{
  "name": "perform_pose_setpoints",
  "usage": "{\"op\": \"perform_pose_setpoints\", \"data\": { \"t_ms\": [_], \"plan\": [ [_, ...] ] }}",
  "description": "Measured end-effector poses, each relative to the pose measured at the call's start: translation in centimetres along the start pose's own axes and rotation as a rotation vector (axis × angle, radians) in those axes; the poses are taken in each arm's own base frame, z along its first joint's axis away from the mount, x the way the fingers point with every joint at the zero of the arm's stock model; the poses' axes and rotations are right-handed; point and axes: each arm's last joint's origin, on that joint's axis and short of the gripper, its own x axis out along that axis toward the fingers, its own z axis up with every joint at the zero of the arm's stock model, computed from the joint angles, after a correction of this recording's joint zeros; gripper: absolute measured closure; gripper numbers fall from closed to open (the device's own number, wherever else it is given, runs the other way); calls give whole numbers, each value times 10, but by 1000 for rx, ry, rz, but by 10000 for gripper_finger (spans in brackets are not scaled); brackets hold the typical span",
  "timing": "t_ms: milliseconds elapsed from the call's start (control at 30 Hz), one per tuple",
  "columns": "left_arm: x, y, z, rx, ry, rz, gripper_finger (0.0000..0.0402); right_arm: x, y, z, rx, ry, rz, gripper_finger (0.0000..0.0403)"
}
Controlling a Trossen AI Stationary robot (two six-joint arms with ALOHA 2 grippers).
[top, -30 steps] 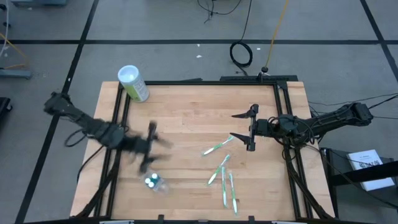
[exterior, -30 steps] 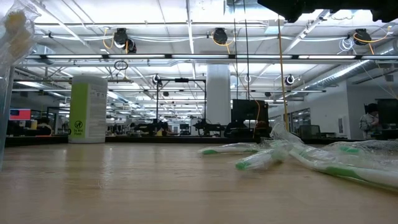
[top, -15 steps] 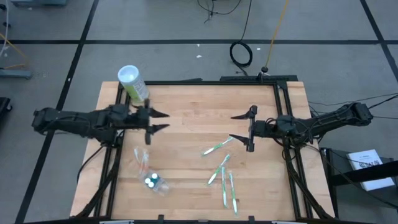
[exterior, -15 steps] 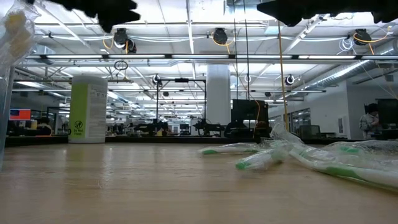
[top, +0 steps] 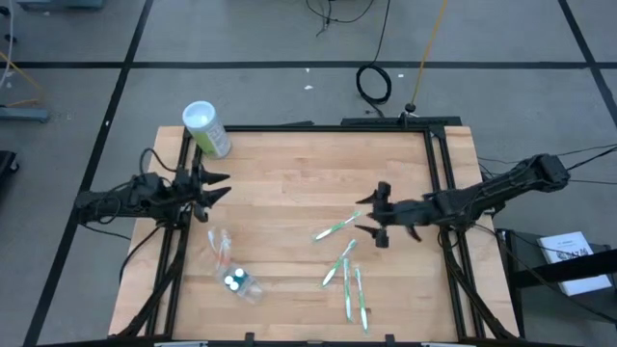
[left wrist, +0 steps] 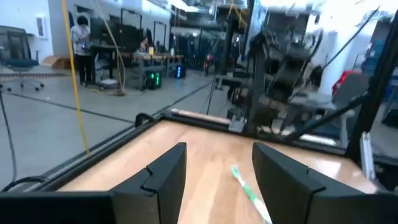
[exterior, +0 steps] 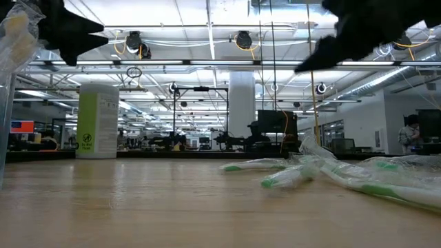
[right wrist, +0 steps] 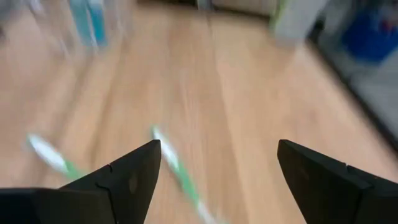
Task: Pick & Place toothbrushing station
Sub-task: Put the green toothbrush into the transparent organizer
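Several thin white toothbrushes with green ends lie flat on the wooden table: one point(top: 337, 227) just left of my right gripper, the others point(top: 347, 280) nearer the front edge. They also show in the low view point(exterior: 303, 172). A clear plastic holder with blue-capped tubes point(top: 232, 272) lies at the near left. My right gripper point(top: 365, 216) is open and empty above the table, beside the far toothbrush; its wrist view shows that toothbrush point(right wrist: 177, 169) between the open fingers. My left gripper point(top: 220, 185) is open and empty at the table's left edge.
A large green canister with a white lid point(top: 206, 129) stands at the table's far left corner and shows in the low view point(exterior: 96, 120). A black frame point(top: 439, 173) runs along the table's edges. Bare wood lies in the table's middle point(top: 289, 183).
My left gripper has swung away from the clear holder toward the table's far side, then drawn back to the left edge, staying open. The holder now lies uncovered. My right gripper has moved down, closer to the far toothbrush.
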Motion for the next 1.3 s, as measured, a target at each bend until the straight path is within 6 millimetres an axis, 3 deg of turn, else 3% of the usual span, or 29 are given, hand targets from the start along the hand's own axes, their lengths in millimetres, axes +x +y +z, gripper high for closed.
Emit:
{"op": "perform_pose_setpoints", "data": {
  "t_ms": [200,333,467,700,833,1067,1300],
  "plan": [
    [0,3,-8,-10,1,62,215,36,14,-27,49,206,16,85],
    [6,4,-18,-113,58,144,215,55,21,-35,56,211,37,85],
    [12,4,-22,-182,98,175,215,60,23,-36,59,202,36,85],
    [19,3,-28,-145,167,198,215,66,16,-28,137,163,142,85],
    [21,3,-29,-138,175,205,215,84,19,-17,107,181,194,85],
    [22,2,-26,-93,143,195,215,134,23,-3,46,273,224,85],
    [22,2,-26,-84,144,195,215,159,32,-2,51,334,383,85]
  ]
}}
